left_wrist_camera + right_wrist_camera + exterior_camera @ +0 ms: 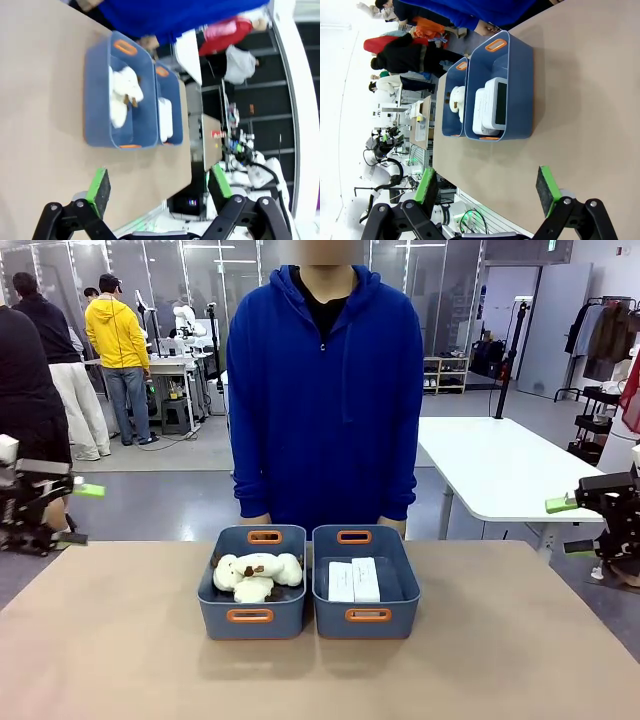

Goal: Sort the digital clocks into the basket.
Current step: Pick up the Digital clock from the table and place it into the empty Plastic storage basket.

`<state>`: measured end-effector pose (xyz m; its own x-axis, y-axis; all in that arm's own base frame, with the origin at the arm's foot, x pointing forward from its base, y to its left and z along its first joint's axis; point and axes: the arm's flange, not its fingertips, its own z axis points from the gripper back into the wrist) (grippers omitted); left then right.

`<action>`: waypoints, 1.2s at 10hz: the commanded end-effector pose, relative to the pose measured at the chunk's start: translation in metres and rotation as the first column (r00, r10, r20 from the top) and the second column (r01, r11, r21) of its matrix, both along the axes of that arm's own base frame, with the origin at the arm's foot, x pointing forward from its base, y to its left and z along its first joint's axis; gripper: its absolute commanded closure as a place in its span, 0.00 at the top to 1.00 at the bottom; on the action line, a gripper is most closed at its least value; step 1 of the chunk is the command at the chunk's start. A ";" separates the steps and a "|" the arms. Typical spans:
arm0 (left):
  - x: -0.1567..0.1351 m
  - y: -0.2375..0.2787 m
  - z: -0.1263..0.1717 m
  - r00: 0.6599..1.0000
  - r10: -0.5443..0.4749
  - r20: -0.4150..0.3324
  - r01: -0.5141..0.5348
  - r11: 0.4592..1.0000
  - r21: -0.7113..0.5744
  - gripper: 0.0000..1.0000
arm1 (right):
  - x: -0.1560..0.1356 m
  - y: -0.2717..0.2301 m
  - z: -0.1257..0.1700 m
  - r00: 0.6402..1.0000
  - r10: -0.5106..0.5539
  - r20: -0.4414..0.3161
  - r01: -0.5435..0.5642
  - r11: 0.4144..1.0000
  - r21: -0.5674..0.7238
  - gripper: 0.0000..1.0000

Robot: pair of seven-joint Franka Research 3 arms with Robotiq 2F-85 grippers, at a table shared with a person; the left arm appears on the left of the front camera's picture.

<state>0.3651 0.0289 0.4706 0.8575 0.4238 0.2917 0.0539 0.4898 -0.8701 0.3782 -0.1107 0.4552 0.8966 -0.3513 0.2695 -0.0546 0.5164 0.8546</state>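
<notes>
Two white digital clocks (pixel 354 581) lie side by side inside the right-hand blue-grey basket (pixel 330 612); they also show in the right wrist view, clocks (pixel 490 106) in the basket (pixel 520 95), and in the left wrist view, one clock (pixel 165 119). My left gripper (pixel 82 513) hovers open beyond the table's left edge, nothing between its green pads (pixel 98 185). At the right edge my right gripper (pixel 568 526) hangs open and empty too, pads (pixel 546 189) wide apart. A person in a blue hoodie (pixel 325 390) stands behind the baskets.
A second identical bin (pixel 222 612) to the left of the basket holds cream plush toys (pixel 256 575) with brown bits. Bare brown tabletop (pixel 120 640) spreads on both sides and in front. A white table (pixel 500 465) stands behind at right.
</notes>
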 end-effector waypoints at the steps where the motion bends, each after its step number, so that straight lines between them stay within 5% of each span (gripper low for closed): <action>1: -0.020 -0.027 0.003 0.992 0.097 0.082 -0.101 0.994 0.047 1.00 | 0.000 -0.001 0.001 1.000 0.008 0.006 -0.008 1.000 -0.001 1.00; 2: 0.000 0.000 0.000 1.000 0.000 0.000 0.000 1.000 0.000 1.00 | 0.000 -0.001 0.001 1.000 0.008 0.006 -0.008 1.000 -0.001 1.00; 12: 0.000 0.000 0.000 1.000 0.000 0.000 0.000 1.000 0.000 1.00 | 0.000 -0.001 0.001 1.000 0.008 0.006 -0.008 1.000 -0.001 1.00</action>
<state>0.3635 0.0267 0.4688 0.8497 0.4429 0.2861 0.0409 0.4856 -0.8732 0.3782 -0.1106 0.4553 0.8967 -0.3510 0.2696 -0.0549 0.5162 0.8547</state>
